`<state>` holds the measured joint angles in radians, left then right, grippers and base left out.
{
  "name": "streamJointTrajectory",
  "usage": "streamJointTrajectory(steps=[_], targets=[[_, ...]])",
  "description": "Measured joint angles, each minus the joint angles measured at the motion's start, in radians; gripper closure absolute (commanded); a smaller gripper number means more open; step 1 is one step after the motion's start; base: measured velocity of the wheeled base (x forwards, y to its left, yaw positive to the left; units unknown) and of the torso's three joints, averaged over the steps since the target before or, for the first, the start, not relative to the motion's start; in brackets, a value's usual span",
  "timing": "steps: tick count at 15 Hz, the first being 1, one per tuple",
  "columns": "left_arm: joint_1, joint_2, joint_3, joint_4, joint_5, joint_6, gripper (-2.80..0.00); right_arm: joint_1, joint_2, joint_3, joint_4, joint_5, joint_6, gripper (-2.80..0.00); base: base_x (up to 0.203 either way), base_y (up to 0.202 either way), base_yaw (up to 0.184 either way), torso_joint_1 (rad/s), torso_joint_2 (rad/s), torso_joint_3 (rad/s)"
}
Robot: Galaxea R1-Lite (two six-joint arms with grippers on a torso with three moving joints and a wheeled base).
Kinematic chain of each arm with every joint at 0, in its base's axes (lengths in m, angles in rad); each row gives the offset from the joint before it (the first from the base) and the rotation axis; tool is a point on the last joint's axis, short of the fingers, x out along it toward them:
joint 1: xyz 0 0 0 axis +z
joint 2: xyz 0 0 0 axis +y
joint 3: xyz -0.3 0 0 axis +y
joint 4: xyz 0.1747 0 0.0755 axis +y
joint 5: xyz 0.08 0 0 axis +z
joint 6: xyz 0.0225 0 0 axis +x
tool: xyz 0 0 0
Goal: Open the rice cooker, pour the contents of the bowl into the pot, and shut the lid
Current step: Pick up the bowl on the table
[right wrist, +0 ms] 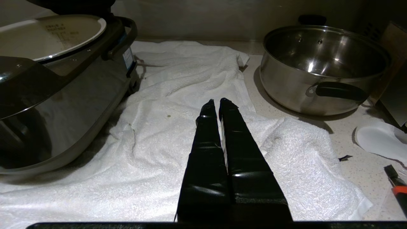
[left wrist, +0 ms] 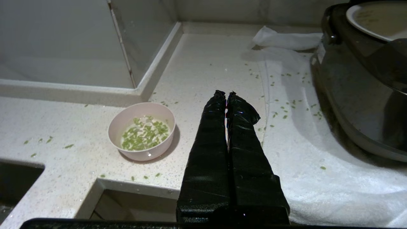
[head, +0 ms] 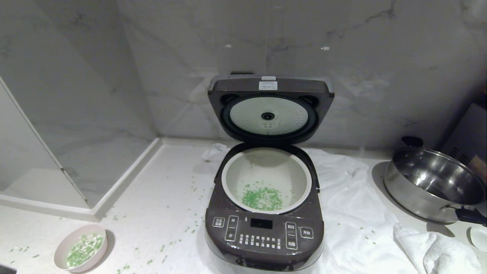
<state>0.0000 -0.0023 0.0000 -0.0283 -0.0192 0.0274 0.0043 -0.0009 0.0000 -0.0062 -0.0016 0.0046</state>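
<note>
The rice cooker has white-labelled buttons, too small to read. One lid stands raised; one pot holds green contents. One bowl sits at ten o'clock of the left gripper — fingers pressed together, empty. The right gripper is likewise closed, cooker at nine o'clock.

Right hand closed above white towel, beside rice cooker

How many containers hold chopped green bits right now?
2: the small pale pink bowl at the counter's near left, and the round white inner pot inside the open dark rice cooker. More bits lie loose on the counter.
</note>
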Motion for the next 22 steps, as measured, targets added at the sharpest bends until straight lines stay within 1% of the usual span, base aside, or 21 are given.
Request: streamJointTrajectory(steps=[2, 3, 4, 6, 9, 10, 14, 17, 19, 20, 22], targets=[[0.001, 0.002, -0.009, 0.027, 0.028, -0.002, 0.0, 0.0, 0.0, 0.0, 0.0, 0.0, 0.0, 0.0, 0.0, 0.0, 0.0, 0.0, 0.0, 0.0], [0.003, 0.013, -0.032, 0.063, 0.037, -0.003, 0.0, 0.0, 0.0, 0.0, 0.001, 0.0, 0.0, 0.0, 0.0, 0.0, 0.0, 0.0, 0.0, 0.0], [0.004, 0.039, -0.078, 0.082, 0.042, -0.01, 0.0, 0.0, 0.0, 0.0, 0.0, 0.0, 0.0, 0.0, 0.0, 0.0, 0.0, 0.0, 0.0, 0.0], [0.005, 0.153, -0.18, 0.108, 0.06, -0.052, 0.0, 0.0, 0.0, 0.0, 0.0, 0.0, 0.0, 0.0, 0.0, 0.0, 0.0, 0.0, 0.0, 0.0], [0.005, 0.414, -0.338, 0.121, 0.074, -0.113, 0.0, 0.0, 0.0, 0.0, 0.001, 0.0, 0.0, 0.0, 0.0, 0.0, 0.0, 0.0, 0.0, 0.0], [0.006, 0.508, -0.374, 0.124, 0.075, -0.125, 0.0, 0.0, 0.0, 0.0, 0.001, 0.0, 0.0, 0.0, 0.0, 0.0, 0.0, 0.0, 0.0, 0.0], [0.009, 0.918, -0.461, 0.126, 0.074, -0.165, 0.0, 0.0, 0.0, 0.0, 0.0, 0.0, 0.0, 0.0, 0.0, 0.0, 0.0, 0.0, 0.0, 0.0], [0.04, 1.193, -0.528, 0.126, 0.076, -0.179, 0.0, 0.0, 0.0, 0.0, 0.0, 0.0, 0.0, 0.0, 0.0, 0.0, 0.0, 0.0, 0.0, 0.0], [0.096, 1.334, -0.582, 0.129, 0.078, -0.156, 0.0, 0.0, 0.0, 0.0, 0.0, 0.0, 0.0, 0.0, 0.0, 0.0, 0.0, 0.0, 0.0, 0.0], [0.138, 1.392, -0.603, 0.13, 0.079, -0.133, -2.8, 0.0, 0.0, 0.0, 0.0, 0.0, 0.0, 0.0, 0.0, 0.0, 0.0, 0.0, 0.0, 0.0], [0.236, 1.477, -0.641, 0.132, 0.076, -0.079, -2.8, 0.0, 0.0, 0.0, 0.001, 0.0, 0.0, 0.0, 0.0, 0.0, 0.0, 0.0, 0.0, 0.0]])
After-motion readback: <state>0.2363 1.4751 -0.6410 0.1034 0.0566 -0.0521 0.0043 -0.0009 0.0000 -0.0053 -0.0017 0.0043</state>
